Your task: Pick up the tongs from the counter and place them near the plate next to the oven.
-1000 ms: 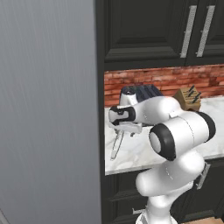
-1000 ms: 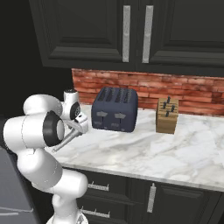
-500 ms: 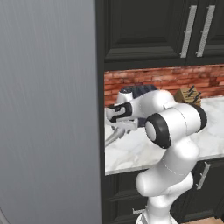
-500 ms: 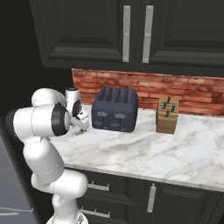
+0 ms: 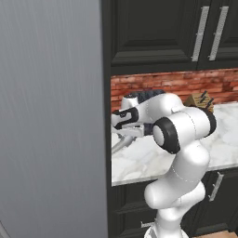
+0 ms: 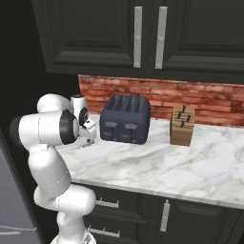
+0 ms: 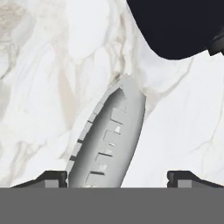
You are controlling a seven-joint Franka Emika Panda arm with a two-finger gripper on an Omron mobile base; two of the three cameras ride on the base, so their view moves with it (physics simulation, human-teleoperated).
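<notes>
On the left end of the worktop, hard by the tall grey panel:

Counter (image 6: 181,162): white veined marble under dark cabinets, running right from the arm; carries everything below.

Toaster (image 6: 125,119): dark blue, against the brick wall, just right of the gripper; likely the dark mass at the top of the hand view.

Knife block (image 6: 182,126): wooden, further right, well apart from the work.

Gripper (image 5: 126,134): bent low over the counter's left end, pointing down at the marble. Finger tips (image 7: 48,178) set apart, one each side of the tongs' end, not clamped. Whether closing in just now: cannot tell from the pictures.

Tongs (image 7: 108,142): flat on the marble, directly under the hand, slotted silver tip between the two finger tips but nearer the left one. Long axis runs away from the hand view's bottom edge, slightly tilted right, roughly square to the line between the finger tips.

Grasp judgement: well lined up for a squeeze across the narrow width; slight off-centre position may nudge the tongs sideways.
</notes>
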